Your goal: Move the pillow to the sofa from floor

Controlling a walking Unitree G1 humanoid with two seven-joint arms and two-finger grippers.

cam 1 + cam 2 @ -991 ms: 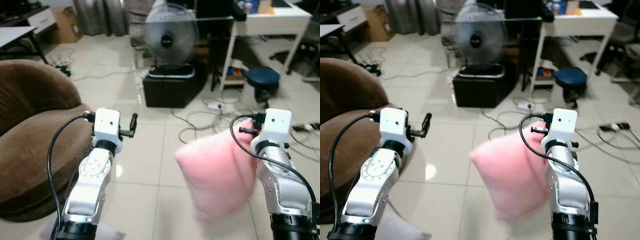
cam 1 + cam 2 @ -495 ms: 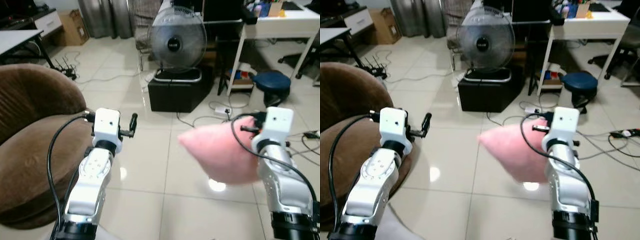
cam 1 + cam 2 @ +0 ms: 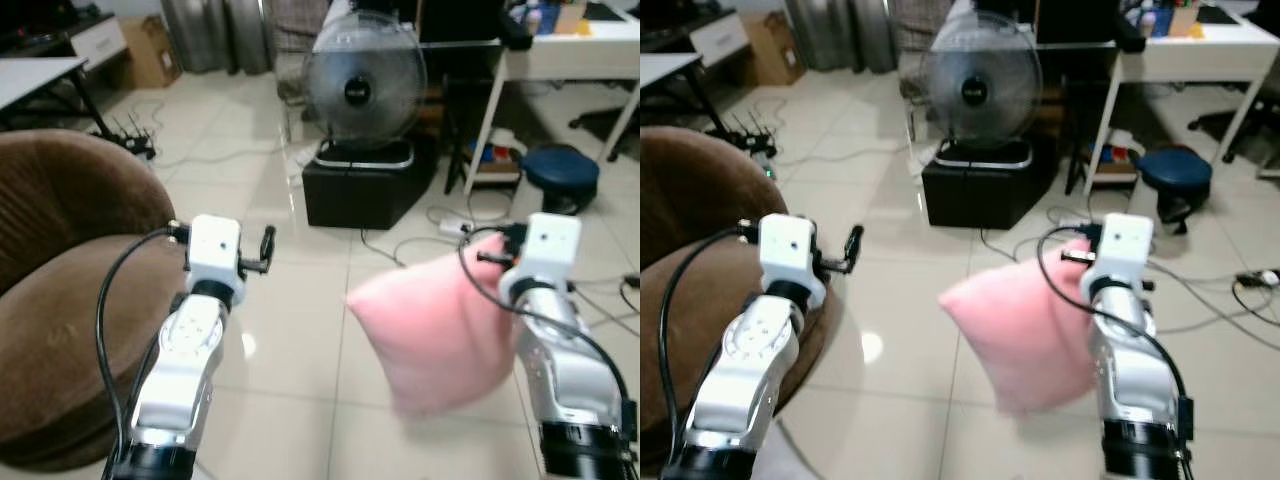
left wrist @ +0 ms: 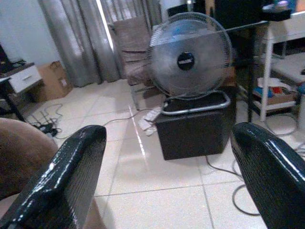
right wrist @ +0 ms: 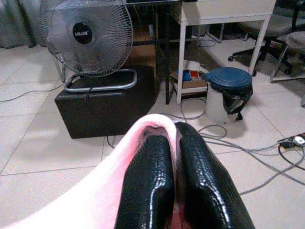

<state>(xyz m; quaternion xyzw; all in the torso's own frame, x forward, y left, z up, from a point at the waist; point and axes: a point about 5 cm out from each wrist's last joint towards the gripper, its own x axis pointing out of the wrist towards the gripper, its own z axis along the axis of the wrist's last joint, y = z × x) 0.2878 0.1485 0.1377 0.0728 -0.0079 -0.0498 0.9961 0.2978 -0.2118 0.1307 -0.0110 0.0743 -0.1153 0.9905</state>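
The pink pillow [image 3: 440, 330] is up off the floor, hanging in the air from the right gripper [image 5: 174, 143], whose two black fingers [image 5: 147, 181] are pressed close together on a pinch of pink fabric at the pillow's upper corner. The bulk of the pillow sags down and toward the robot's left, well above the pale tiled floor [image 3: 290, 330]; its edges look smeared, so the exact outline is hard to call. Over on the left, the left gripper [image 4: 167, 176] is held out in front at about the same height, fingers [image 4: 71, 176] spread wide with nothing between them. The brown sofa [image 3: 60, 300] sits at the robot's left, its rounded seat just beside the left arm, and the pillow is well apart from it, across a stretch of tile. Straight ahead stands a fan [image 3: 362, 85] perched on a black box [image 3: 365, 185], with cables [image 3: 420, 240] trailing over the tile near it. To the right of the fan there is a white desk [image 3: 1195, 40] and a bin with a blue lid [image 3: 558, 170] beside it. A cardboard box [image 3: 145, 50] is in the far left corner.
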